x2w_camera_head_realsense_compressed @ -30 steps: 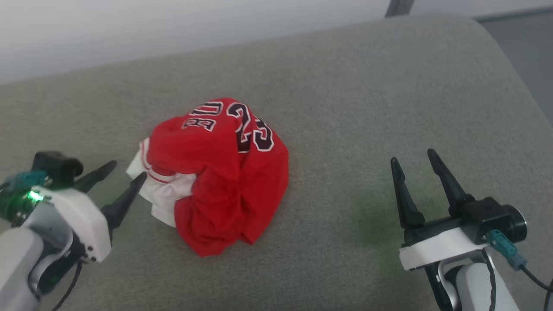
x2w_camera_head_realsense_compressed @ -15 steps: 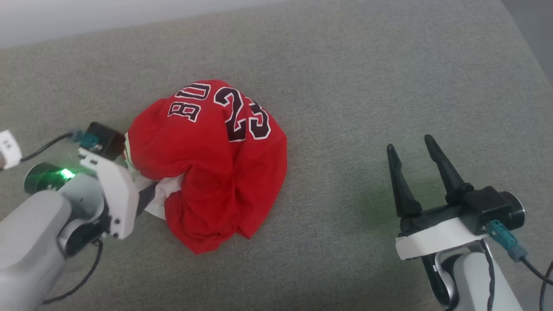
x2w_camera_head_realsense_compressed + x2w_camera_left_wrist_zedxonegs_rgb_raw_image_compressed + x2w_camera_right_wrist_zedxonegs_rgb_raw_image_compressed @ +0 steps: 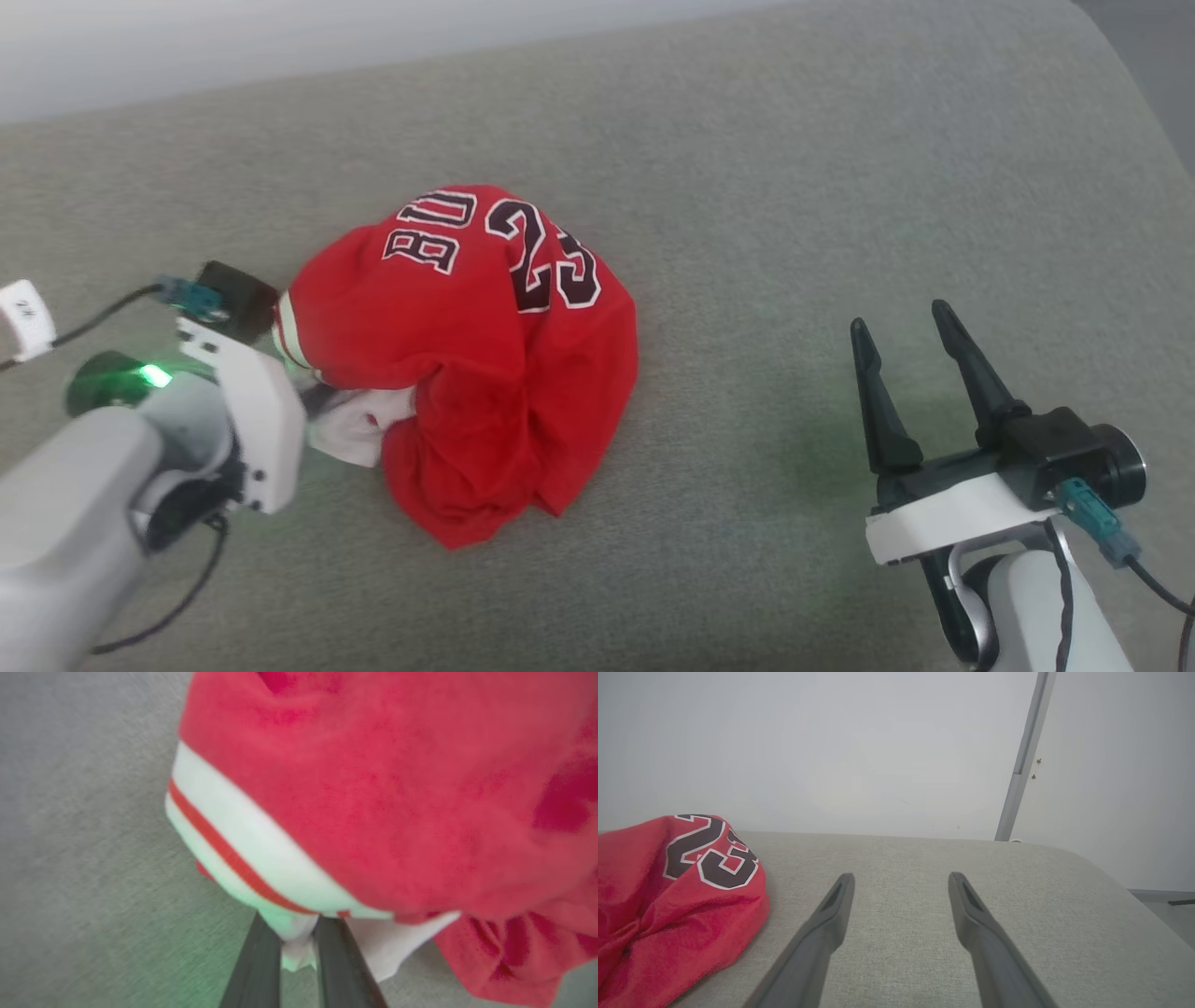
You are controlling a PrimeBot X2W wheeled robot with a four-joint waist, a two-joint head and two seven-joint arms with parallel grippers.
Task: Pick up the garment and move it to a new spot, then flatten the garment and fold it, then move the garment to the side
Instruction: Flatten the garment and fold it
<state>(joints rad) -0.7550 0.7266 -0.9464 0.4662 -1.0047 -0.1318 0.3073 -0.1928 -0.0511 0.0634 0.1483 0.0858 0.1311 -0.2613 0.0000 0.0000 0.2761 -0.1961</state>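
Here we see the left tool [image 3: 295,926] clamped on the garment [image 3: 467,355] and the right tool [image 3: 898,315] open and empty.
In the left wrist view we find the two dark fingers [image 3: 257,961] drawn close together, pinching a fold of white cloth under the red-striped white band. The garment lies crumpled in a red heap near the middle of the grey surface [image 3: 747,187], lettering uppermost. The right tool's fingers are spread wide, well apart from the garment.
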